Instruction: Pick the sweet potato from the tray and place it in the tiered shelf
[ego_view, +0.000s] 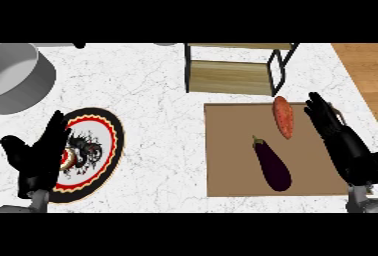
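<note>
An orange sweet potato (283, 116) lies at the far right of the brown tray (229, 150). A dark purple eggplant (272, 165) lies on the same tray, nearer to me. The tiered shelf (230, 70) with wooden boards and a dark metal frame stands just beyond the tray. My right hand (336, 137) hovers over the tray's right edge, open, its fingertips a short way right of the sweet potato and apart from it. At the lower left my left hand (37, 155) rests open, fingers up, over a plate's left rim.
A round patterned plate (100, 150) with a red and yellow rim lies on the white marble counter at the left. A grey pot (22, 77) stands at the far left. The wooden floor shows past the counter's right edge.
</note>
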